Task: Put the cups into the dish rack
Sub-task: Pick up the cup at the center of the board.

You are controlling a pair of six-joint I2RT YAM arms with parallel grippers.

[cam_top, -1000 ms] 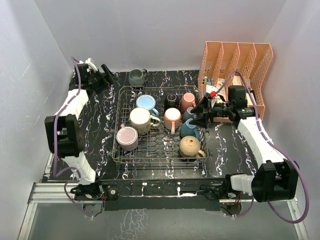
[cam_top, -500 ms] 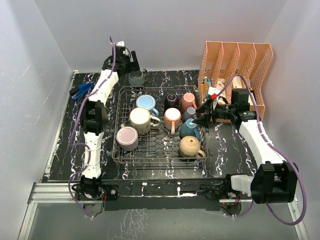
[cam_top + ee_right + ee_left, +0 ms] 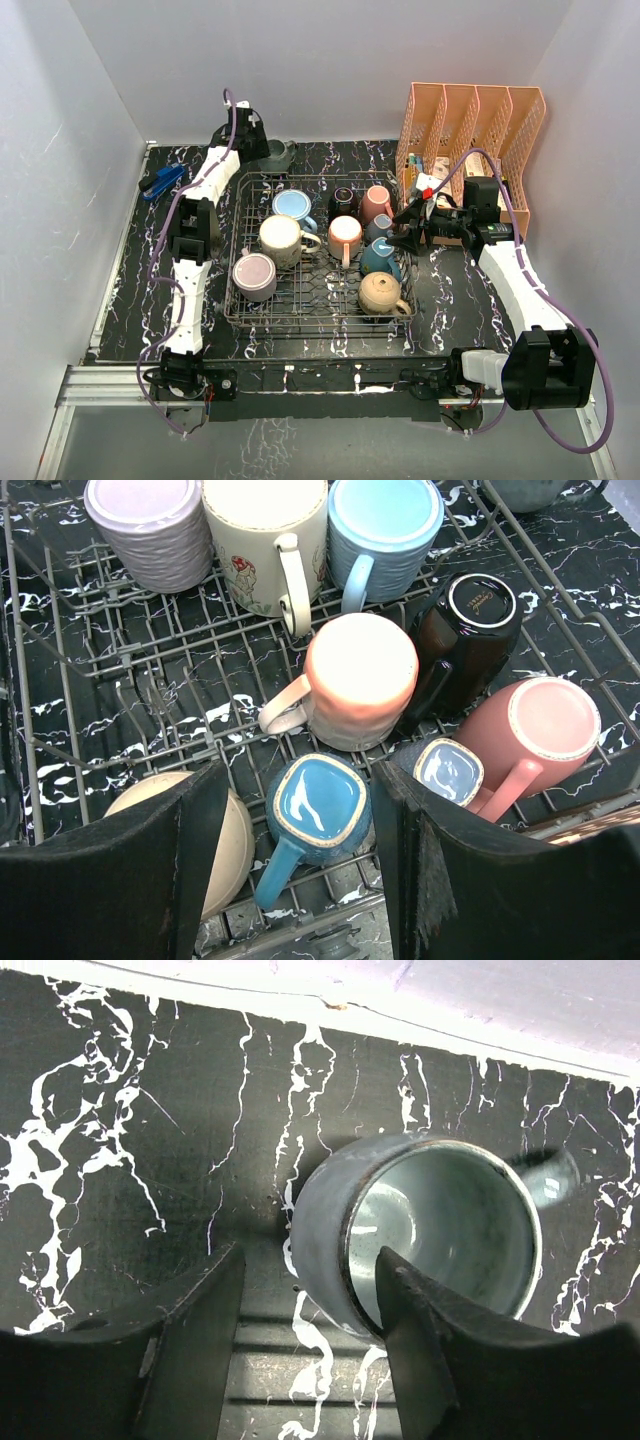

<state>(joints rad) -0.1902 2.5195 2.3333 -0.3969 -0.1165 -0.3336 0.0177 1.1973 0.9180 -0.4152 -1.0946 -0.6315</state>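
The black table (image 3: pixel 450 300) is holding the dish rack (image 3: pixel 300 322) of cups (image 3: pixel 280 238), the right gripper (image 3: pixel 399 230) hanging open above. At the far edge the left gripper (image 3: pixel 310 1260) is sitting loose over the wall of the grey cup (image 3: pixel 440 1210); a one-sided push could tip it

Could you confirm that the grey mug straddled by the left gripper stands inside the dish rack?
Not quite: the grey mug stands on the table behind the dish rack, not inside it, as the top external view shows. The left gripper does straddle its wall.

The mug (image 3: pixel 322 1235) is grey, the tabletop (image 3: pixel 120 1140) black with white veins, the mesh organizer (image 3: pixel 470 110) orange.
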